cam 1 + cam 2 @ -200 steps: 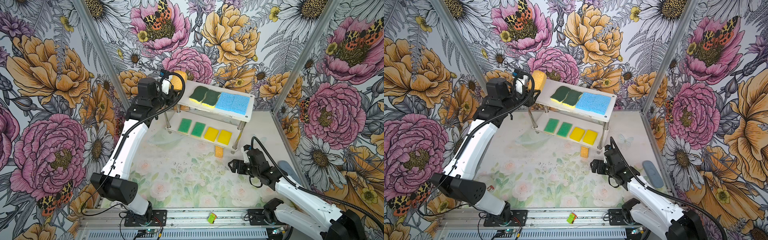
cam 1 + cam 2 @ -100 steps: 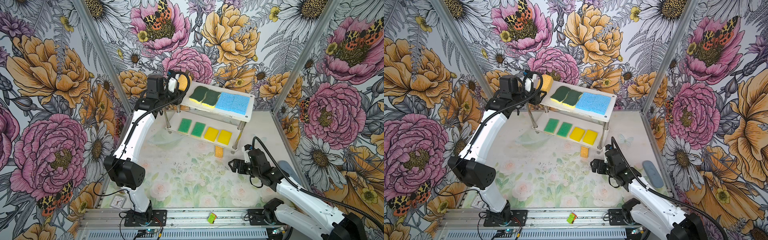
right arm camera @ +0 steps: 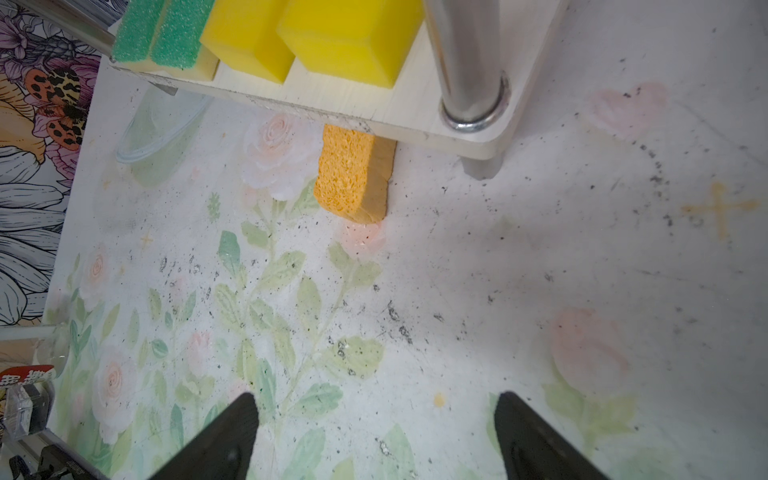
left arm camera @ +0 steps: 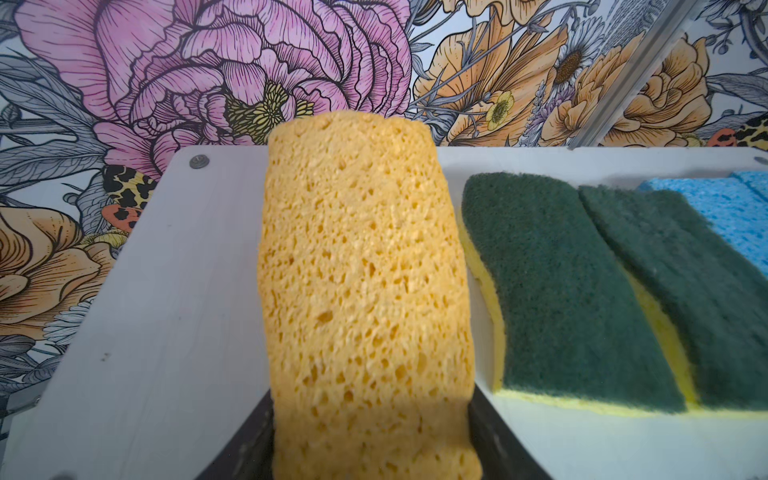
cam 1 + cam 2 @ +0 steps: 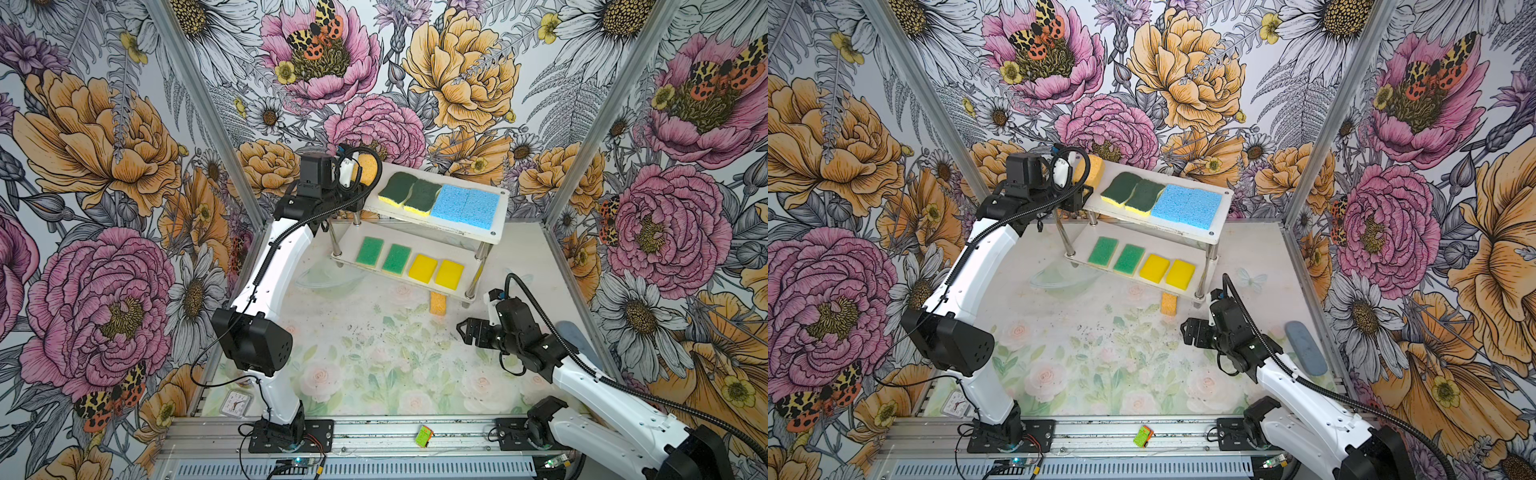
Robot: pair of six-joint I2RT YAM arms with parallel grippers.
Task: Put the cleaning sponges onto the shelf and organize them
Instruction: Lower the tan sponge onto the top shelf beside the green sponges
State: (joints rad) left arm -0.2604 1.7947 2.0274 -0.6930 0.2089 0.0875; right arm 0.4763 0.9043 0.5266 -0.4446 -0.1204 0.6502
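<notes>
Orange sponge (image 4: 365, 291) tilted over left end of shelf (image 5: 496, 216) top board, beside dark-green sponges (image 4: 561, 291), clamped in left gripper (image 4: 370, 432). Second orange sponge (image 3: 347, 174) on table (image 5: 374, 365), partly under lower board's front edge. Right gripper (image 3: 374, 432) jaws apart, empty, near it.

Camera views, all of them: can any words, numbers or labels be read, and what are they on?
Nothing reads clearly.
Small clock at the table's near left corner: dial numerals too small.
Green and orange item on the front rail: print too small.
Red label in the right wrist view: white characters, blurred, cut off.
</notes>
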